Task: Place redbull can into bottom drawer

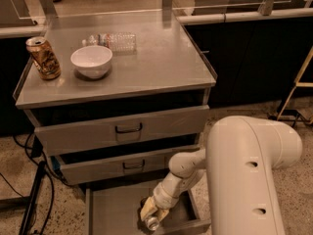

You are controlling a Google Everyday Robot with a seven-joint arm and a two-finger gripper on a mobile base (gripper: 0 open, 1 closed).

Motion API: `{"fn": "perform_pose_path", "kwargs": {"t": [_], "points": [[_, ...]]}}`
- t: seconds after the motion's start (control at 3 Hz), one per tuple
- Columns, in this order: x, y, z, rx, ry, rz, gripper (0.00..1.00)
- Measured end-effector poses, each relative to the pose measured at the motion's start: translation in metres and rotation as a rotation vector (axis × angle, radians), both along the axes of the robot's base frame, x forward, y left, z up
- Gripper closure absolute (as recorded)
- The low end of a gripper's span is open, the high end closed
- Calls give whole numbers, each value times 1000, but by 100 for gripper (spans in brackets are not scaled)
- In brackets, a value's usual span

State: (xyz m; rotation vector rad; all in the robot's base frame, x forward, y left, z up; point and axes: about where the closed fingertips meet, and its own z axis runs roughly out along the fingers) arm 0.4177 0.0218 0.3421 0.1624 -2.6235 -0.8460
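Hand [151, 216] is held low inside the bottom drawer [112, 214], near its front right corner, closed around the redbull can [153, 223]. On the tabletop [161, 62], a white bowl [91, 61] is set beside a gold-brown can [43, 58] at the left edge.

White arm [244, 180] fills the frame's lower right — forearm angled down-left, gripper [149, 216] at bottom centre, pointing downward, clamped on the redbull can [152, 223].

Claw [150, 216] in matt steel drawer [115, 213]; shiny metal can [153, 223]
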Motion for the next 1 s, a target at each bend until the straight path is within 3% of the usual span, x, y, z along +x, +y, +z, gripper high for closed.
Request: {"fn": "perform_pose_path", "kwargs": {"t": [0.67,1.0], "points": [[-2,12,-16,23,32,-35,100],[2,21,-21,56,27,-121,100]]}}
